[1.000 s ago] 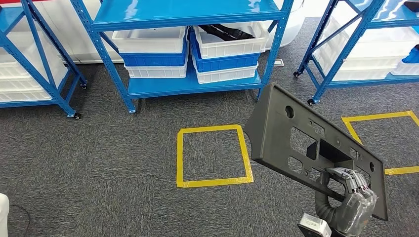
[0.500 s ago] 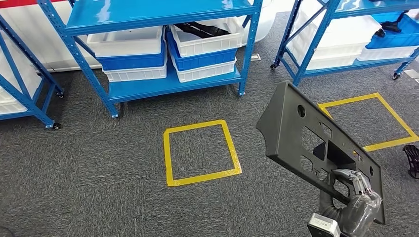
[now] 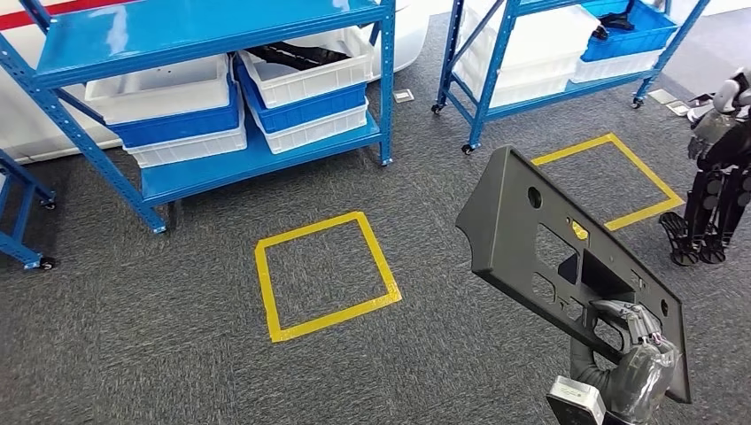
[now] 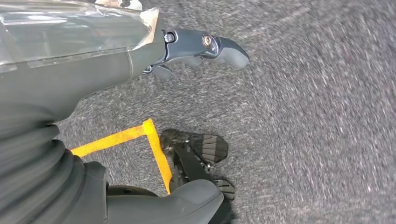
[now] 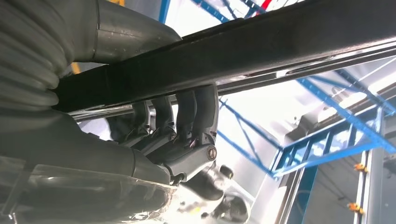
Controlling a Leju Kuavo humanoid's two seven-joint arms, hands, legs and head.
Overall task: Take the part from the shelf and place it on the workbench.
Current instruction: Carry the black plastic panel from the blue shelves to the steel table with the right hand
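**Q:** Where is the part, and which hand has it?

**A:** The dark grey panel (image 3: 567,266) is off the shelf and in the air at the near right of the head view, over grey carpet. The right hand (image 3: 639,359) grips it by its near, lower edge, fingers (image 5: 196,114) hooked through a cut-out and wrapped over a bar of the panel

**Q:** How does it lie from that hand?

**A:** Its long axis runs up and away to the far left from the grip, so nearly all of it stands above and beyond the hand, tilted, broad face toward the camera

**Q:** And the left hand?

**A:** The left hand (image 4: 196,49) hangs over the carpet near a strip of yellow tape (image 4: 140,140), holding nothing, fingers loosely apart. The right arm alone carries the load

**Q:** What does the next move turn on?

**A:** No workbench is in sight, just blue shelves (image 3: 212,97) with bins at the far left and two taped yellow squares (image 3: 323,274) on the floor. By my judgement the carry goes on, and the panel's free far end must land first
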